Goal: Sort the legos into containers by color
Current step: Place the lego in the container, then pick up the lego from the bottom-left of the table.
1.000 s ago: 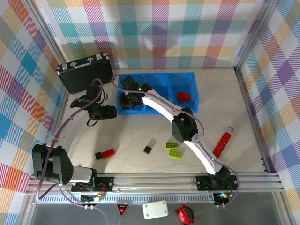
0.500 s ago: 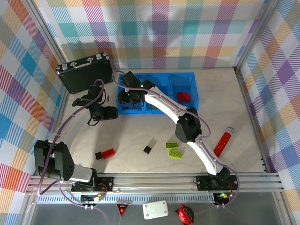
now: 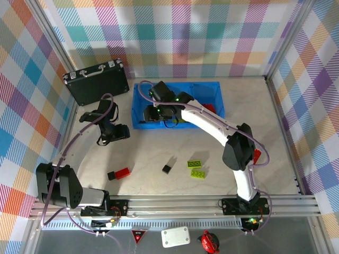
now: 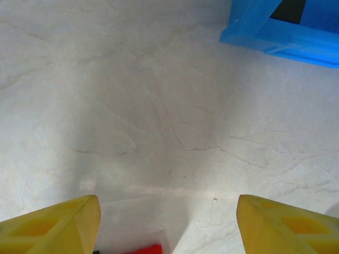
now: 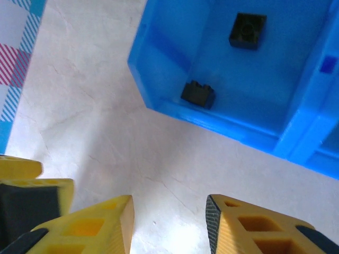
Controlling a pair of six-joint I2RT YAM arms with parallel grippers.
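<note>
The right tool (image 5: 169,203) is held over the bench (image 3: 159,153), just in front of the left compartment of the blue bin (image 3: 212,87). Its fingers are parted a little, and nothing is held between them. Two black cubes (image 5: 247,30) are seen lying in that compartment, one of them against the near wall. Red bricks (image 3: 210,108) are seen in the right compartment, partly covered by the arm.

The left tool (image 4: 167,203) is held above bare bench to the left of the bin — its fingers are spread wide and nothing is gripped.

On the open bench, a black cube (image 3: 112,175) is seen touching a red brick (image 3: 122,172). A lone black cube (image 3: 167,169) and two lime-green plates (image 3: 194,163) are found nearby — the long red bar (image 3: 257,156) is mostly hidden behind the right arm's elbow. A black briefcase (image 3: 95,83) is seen at the far left.
</note>
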